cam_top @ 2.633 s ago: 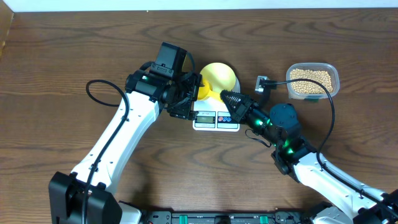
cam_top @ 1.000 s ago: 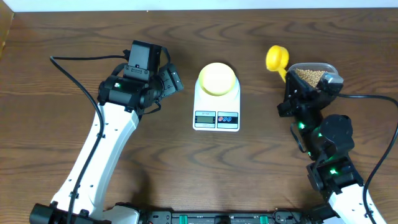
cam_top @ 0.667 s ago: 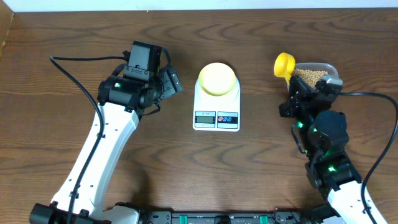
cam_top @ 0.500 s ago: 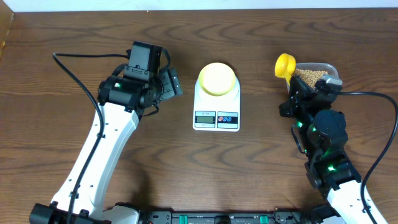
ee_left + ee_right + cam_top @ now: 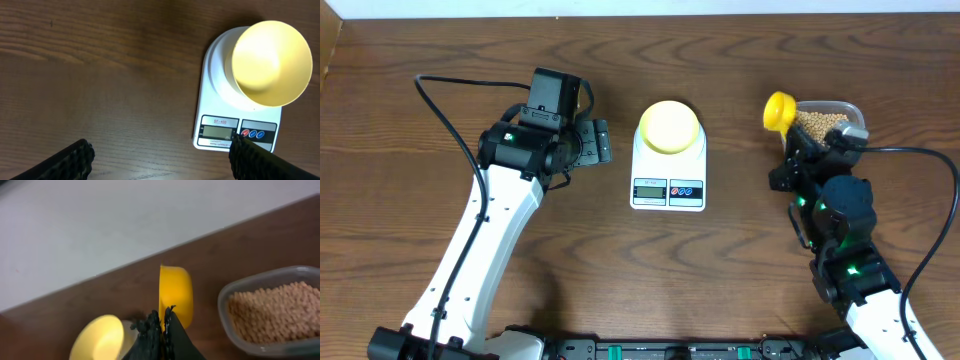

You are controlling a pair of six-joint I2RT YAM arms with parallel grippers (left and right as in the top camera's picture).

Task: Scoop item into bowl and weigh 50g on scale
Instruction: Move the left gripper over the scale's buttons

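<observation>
Right tool (image 5: 162, 322) clamps the bright yellow plastic scoop (image 5: 175, 295) by its handle, beside the clear plastic tub (image 5: 223, 311) of small round tan beans (image 5: 280, 312), likely light, hard and roll-prone, so better scooped than pinched; left tool (image 5: 592, 143) gapes empty

Right tool (image 5: 163, 320) carried scoop (image 5: 779, 109) from bowl (image 5: 670, 126) to tub (image 5: 850, 107), left tool (image 5: 597, 142) backed off scale (image 5: 667, 191)

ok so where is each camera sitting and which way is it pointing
Overhead: fixed above the table, facing straight down on scale, bowl and tub of beans; left arm and right arm show.
Left wrist: on the left arm, facing down at scale and bowl; its open fingers in the bottom corners.
Right wrist: on the right arm, facing low across the table toward its far edge; right gripper, shut on the yellow scoop, at bottom centre.
Shared: the bowl is in all three.
</observation>
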